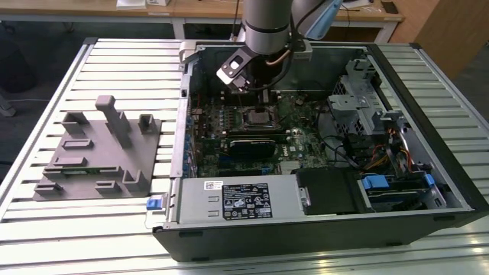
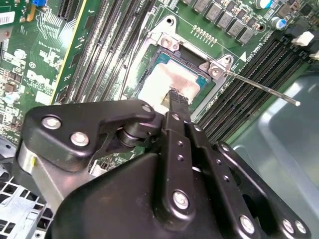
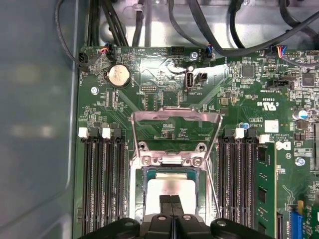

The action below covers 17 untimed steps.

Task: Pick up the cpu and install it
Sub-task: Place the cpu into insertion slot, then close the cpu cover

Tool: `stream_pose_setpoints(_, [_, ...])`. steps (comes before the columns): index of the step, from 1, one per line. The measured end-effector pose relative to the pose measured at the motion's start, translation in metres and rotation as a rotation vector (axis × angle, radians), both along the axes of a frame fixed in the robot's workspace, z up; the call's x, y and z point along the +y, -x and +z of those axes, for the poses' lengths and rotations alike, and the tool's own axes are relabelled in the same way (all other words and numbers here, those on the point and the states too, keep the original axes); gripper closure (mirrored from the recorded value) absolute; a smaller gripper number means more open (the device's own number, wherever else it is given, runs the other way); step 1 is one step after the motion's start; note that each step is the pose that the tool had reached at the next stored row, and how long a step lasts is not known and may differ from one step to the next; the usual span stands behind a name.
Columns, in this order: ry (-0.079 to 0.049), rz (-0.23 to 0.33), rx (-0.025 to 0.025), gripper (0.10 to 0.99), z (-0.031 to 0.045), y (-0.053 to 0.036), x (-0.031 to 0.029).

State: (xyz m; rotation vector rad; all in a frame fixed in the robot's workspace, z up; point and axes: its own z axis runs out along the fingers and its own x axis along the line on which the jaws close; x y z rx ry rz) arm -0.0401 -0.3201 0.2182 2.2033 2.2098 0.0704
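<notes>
- Two fingers (image 3: 165, 205) pressed flat together, no gap between them – the gripper (image 3: 172, 198) is fully closed and has hold of nothing.
- Its joined tips point straight down at the cpu (image 3: 172, 185); the second wrist view puts them right at the middle of the silver top (image 2: 162, 82). Touching or just clear of it, I cannot tell.
- And the cpu is seated! It lies flat inside the socket (image 3: 172, 160), square with the frame, its green rim showing around the metal lid.
- Socket is open: the load plate (image 3: 174, 117) stands swung up and back, away from the chip, and the thin lever (image 2: 259, 88) sticks out free to one side.
- Banks of black memory slots (image 3: 102, 184) flank the socket on both sides, well clear of the fingers.
- Further out, green motherboard (image 3: 149, 79) all round, with a coin cell (image 3: 119, 75) beyond the raised plate.
- In the exterior view the arm (image 1: 267, 26) reaches down into the open computer case (image 1: 306, 235), wrist directly above the socket.
- Off to the exterior view's left, the grey fixture (image 1: 99, 154) sits on the slatted table (image 1: 114, 229), beside the case and well apart from the gripper.
</notes>
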Motion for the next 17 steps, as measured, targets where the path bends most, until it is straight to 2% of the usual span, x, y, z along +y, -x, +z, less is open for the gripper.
stream_pose_setpoints(13, [0.001,0.000,0.0000,0.980,0.0052,-0.0001,0.0000])
stream_pose_setpoints(17, [0.001,0.000,0.0000,0.980,0.0089,-0.0001,0.0000])
